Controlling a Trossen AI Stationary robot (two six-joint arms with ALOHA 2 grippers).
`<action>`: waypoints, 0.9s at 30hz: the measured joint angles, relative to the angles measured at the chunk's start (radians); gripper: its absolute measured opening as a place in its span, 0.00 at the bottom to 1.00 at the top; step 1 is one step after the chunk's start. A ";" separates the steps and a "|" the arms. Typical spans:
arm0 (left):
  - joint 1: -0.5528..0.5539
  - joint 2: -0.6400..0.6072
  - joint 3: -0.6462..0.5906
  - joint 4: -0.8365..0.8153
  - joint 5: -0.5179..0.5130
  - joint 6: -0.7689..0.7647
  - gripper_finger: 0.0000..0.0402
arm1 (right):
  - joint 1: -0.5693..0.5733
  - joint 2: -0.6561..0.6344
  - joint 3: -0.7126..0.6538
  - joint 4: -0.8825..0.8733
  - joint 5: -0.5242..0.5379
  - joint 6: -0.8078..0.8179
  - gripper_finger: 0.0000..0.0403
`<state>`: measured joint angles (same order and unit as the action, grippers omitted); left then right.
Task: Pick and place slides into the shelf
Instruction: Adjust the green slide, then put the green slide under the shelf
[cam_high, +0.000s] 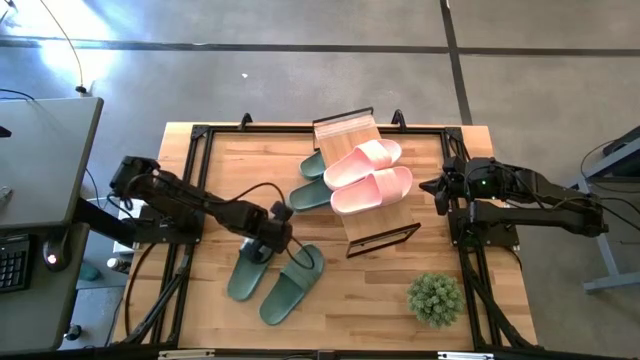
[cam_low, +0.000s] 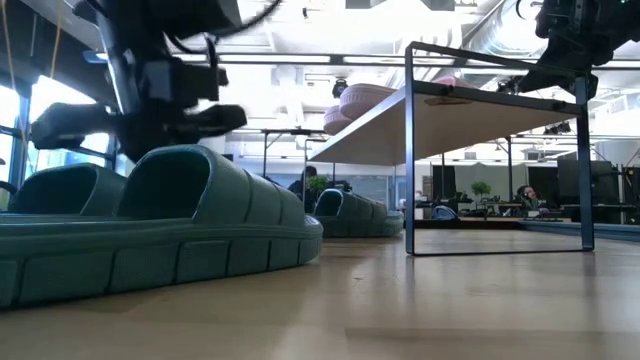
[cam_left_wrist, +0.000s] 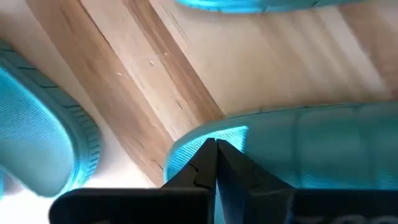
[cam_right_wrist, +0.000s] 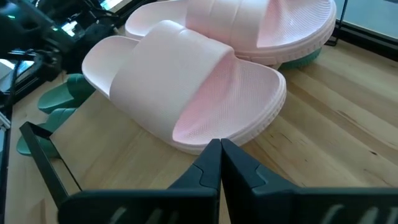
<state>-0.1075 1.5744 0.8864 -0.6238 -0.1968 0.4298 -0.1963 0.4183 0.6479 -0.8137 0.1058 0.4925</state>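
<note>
Hovering with its fingers pressed together and holding nothing, the left gripper (cam_high: 272, 232) is sitting just left of centre in the high view, directly above the toe end of one sage-green slide (cam_high: 246, 268), apparently lining up for a pick that has not yet begun. A second green slide (cam_high: 291, 285) is lying just beside the first at the lower centre of that view, both flat on the wooden table (cam_high: 380, 310), so this pair is probably the one left to move. The shelf (cam_high: 352, 140) is standing at the upper centre, its light slatted top carried on a thin black frame, and the pale pink pair (cam_high: 368, 174) is already resting on that top side by side, soles down. Another green pair (cam_high: 312, 182) is showing partly tucked at the shelf's left edge, seemingly on the level beneath the panel, which would explain why only its ends are visible. The right gripper (cam_high: 433, 187) is waiting at the right of the high view, near the shelf's right side, likewise closed and empty, with the pink slides filling its wrist view. The slides are looking thick and rubbery, with a wide smooth strap, an open toe, a finely textured footbed and a ridged sole edge. A small potted plant (cam_high: 435, 298) is sitting at the lower right, well apart from the work.
</note>
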 joint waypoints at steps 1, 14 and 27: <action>-0.009 -0.005 0.000 0.001 -0.009 -0.014 0.00 | 0.000 0.000 0.000 0.000 -0.001 0.000 0.00; 0.097 -0.143 0.002 -0.112 -0.259 -0.210 0.00 | 0.000 0.000 0.000 0.002 -0.005 -0.003 0.00; 0.416 -0.143 -0.141 0.175 0.197 0.019 0.00 | 0.000 0.000 0.000 -0.027 -0.030 0.032 0.00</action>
<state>0.3090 1.4309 0.7452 -0.4484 0.0006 0.4488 -0.1959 0.4183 0.6479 -0.8405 0.0753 0.5242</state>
